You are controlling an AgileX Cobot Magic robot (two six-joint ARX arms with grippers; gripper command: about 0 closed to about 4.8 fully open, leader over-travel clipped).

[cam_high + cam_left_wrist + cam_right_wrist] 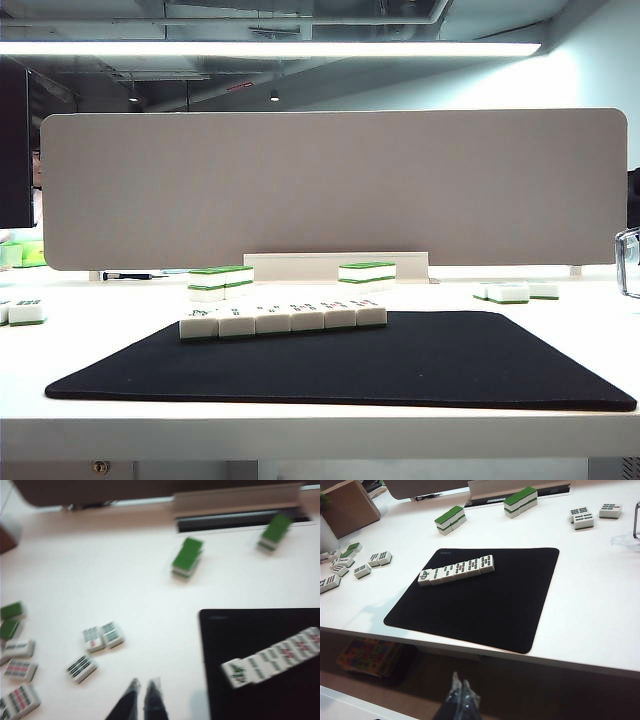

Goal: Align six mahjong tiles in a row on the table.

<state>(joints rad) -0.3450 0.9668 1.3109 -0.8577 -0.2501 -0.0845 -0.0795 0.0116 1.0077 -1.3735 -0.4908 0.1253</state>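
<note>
Six white mahjong tiles (283, 319) lie face up, touching end to end in one row on the far left part of a black mat (400, 365), which lies on the white table (590, 330). The left wrist view shows the row (272, 657) slightly slanted on the mat (260, 700). My left gripper (143, 684) is shut and empty, over bare table just beside the mat's left edge and apart from the row. My right gripper (459, 681) is shut and empty, hanging off the table's front edge, far from the row (456, 570). Neither arm shows in the exterior view.
Two stacks of green-topped blocks (220, 280) (367, 272) stand behind the mat, before the grey divider (330, 185). Loose face-up tiles (102, 636) (81, 668) lie left of the mat, and more lie at the right (515, 291). A brown box (350, 505) stands far left.
</note>
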